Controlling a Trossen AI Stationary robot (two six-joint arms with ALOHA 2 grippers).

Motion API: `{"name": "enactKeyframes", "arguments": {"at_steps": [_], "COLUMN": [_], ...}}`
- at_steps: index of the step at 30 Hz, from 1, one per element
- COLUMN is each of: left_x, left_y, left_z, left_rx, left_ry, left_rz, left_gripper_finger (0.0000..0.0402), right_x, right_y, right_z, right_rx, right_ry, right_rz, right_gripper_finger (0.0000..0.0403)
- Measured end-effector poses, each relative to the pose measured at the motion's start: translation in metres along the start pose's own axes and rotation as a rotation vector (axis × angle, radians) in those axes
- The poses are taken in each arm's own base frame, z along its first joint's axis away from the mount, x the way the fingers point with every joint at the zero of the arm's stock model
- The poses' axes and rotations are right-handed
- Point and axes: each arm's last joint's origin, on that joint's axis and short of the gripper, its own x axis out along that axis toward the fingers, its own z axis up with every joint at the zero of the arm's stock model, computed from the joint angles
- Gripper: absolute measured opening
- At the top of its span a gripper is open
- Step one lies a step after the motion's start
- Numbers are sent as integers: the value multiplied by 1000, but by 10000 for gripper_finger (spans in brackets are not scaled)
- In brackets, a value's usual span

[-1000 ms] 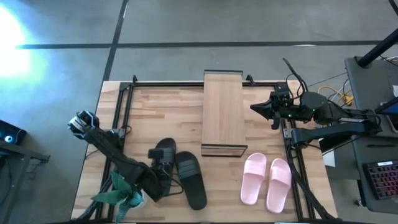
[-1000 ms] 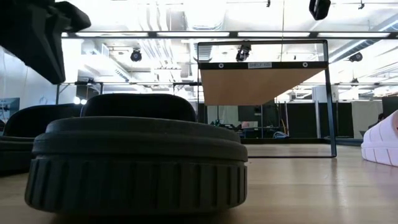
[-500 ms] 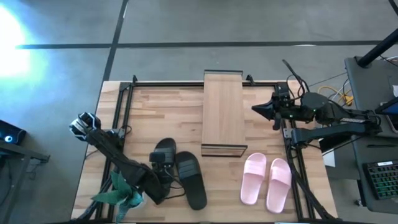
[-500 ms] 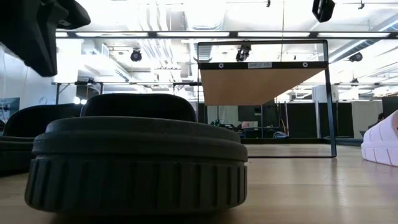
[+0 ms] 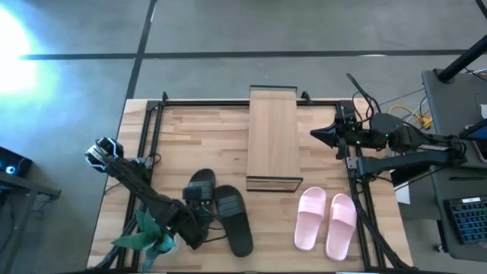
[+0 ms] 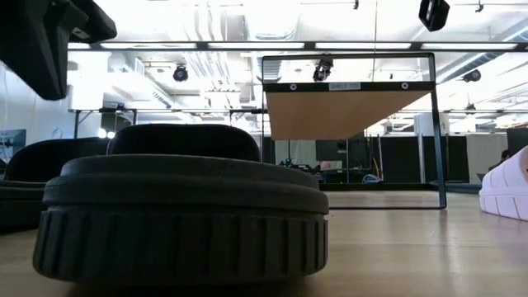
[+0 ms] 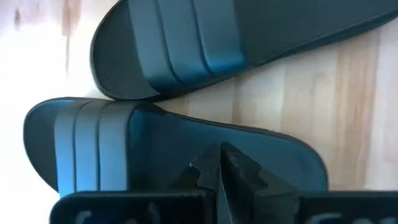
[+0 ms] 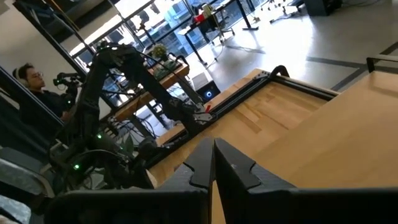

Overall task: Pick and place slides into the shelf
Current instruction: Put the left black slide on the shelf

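Observation:
The black slides lie side by side, soles down, on the table's near-left part: one [image 5: 202, 185] is under my left gripper [image 5: 196, 201], the other [image 5: 233, 221] is just to its right. In the left wrist view the shut fingers [image 7: 222, 165] hover over the closer slide's footbed [image 7: 161, 146]. The low view shows the left gripper [image 6: 41, 41] raised above the slides [image 6: 181, 214]. The pink slides [image 5: 310, 218] [image 5: 342, 226] rest on the near-right part. The shelf [image 5: 274, 137] stands at mid-table. My right gripper [image 5: 316, 133] is shut and waits in the air, right of the shelf.
A green toy plant [image 5: 144, 232] sits at the table's near-left corner beside my left arm. Dark metal rails [image 5: 148, 137] run along the table's sides. Bare wood lies between the shelf and the left rail. A person [image 8: 31, 78] sits in the room beyond.
My left gripper has shifted a little above the left black slide and has stayed shut. The slides and the shelf have not moved.

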Motion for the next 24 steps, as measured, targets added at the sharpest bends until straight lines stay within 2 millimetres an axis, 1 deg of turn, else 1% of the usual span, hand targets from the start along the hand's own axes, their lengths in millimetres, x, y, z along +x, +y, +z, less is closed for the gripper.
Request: {"name": "enactKeyframes", "arguments": {"at_steps": [3, 6, 9, 15, 18, 20, 24], "left_x": [2, 4, 6, 12, 18, 22, 25], "left_y": [1, 4, 5, 5, 4, 5, 6], "left_z": [-2, -2, -1, 0, 0, -2, -1], "left_rx": [-3, -54, -64, -66, -41, -25, 14], "left_ry": [-3, 11, 11, 6, 11, 14, 12], "left_rz": [24, 43, 51, 83, 123, 179, 288], "left_gripper_finger": [0, 12, 37, 102, 129, 137, 139], "right_x": [-1, -1, -1, -1, -1, -1, -1], "right_y": [0, 0, 0, -1, -2, -2, -3], "right_z": [0, 0, 0, -1, -2, -2, -5], "right_rx": [0, 0, 0, -3, -4, -5, -2], "right_ry": [-2, -2, -1, 15, 23, 24, 47], "right_rz": [2, 2, 1, -9, -14, -15, -30], "right_gripper_finger": [9, 8, 8, 9, 8, 8, 8]}}
